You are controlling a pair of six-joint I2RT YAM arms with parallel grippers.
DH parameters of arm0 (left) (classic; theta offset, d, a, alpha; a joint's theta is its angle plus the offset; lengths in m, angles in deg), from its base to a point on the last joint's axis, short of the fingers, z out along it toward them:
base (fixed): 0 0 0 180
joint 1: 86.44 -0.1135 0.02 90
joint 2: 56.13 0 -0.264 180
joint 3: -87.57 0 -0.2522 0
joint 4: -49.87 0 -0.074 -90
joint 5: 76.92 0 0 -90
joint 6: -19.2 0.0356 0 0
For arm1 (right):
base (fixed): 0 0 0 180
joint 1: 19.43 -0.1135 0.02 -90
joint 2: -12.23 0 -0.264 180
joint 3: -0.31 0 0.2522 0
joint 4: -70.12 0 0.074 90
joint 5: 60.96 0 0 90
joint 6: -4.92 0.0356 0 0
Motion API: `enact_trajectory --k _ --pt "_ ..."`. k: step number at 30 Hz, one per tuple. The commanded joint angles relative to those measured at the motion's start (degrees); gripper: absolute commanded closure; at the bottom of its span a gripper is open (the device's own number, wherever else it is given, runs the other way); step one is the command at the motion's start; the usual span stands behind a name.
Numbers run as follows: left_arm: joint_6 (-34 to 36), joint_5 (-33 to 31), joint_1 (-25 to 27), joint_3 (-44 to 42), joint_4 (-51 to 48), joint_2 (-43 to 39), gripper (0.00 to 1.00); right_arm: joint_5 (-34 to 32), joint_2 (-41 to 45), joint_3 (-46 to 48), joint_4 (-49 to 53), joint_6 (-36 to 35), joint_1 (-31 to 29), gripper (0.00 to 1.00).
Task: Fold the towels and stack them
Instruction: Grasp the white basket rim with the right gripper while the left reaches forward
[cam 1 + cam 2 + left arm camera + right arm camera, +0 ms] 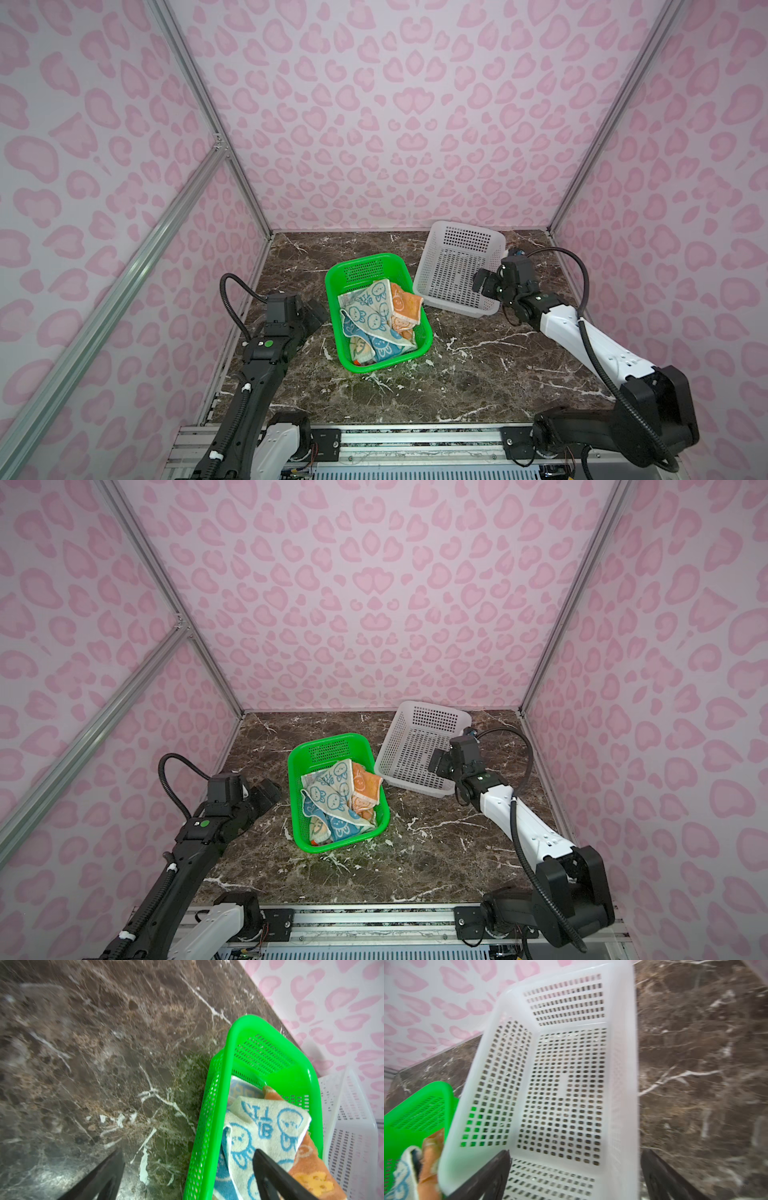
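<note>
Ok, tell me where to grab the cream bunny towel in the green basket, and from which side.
Pinch the far corner of the cream towel, coming straight down. It lies on top of the pile, and the walls of the green basket block any sideways reach. That corner juts out over the orange towel, so likely one layer gets caught. The open left gripper is nearest.

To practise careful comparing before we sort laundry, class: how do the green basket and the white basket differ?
Colour: the green basket is bright green, the white basket pale white.
Contents: the green basket holds crumpled towels; the white basket holds nothing.
Place: the green basket sits near the middle, the white basket farther back on the right.
Both are perforated rectangular plastic, open side up.
</note>
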Motion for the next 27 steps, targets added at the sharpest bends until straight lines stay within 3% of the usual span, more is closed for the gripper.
enact_trajectory --k 1,6,12,23,27 --pt "-0.63 5.27 0.06 -1.21 0.40 0.51 0.02 1.23 -5.51 -5.58 1.03 2.28 -3.64 0.00" --pt "-1.71 9.20 0.23 -3.22 4.38 1.27 0.02 1.51 -16.43 -18.32 5.08 2.47 -7.57 0.03" --pt "-1.77 9.61 0.85 -2.63 6.26 5.26 0.02 -0.39 -29.03 -32.96 10.83 2.18 -10.77 0.10" --pt "-1.77 8.97 2.17 -0.86 8.70 11.84 0.02 -5.05 -45.16 -49.09 18.55 1.45 -13.08 0.25" --pt "-2.63 8.95 3.35 -0.12 10.44 14.44 0.02 -5.45 -47.79 -51.41 19.77 0.94 -13.16 0.45"
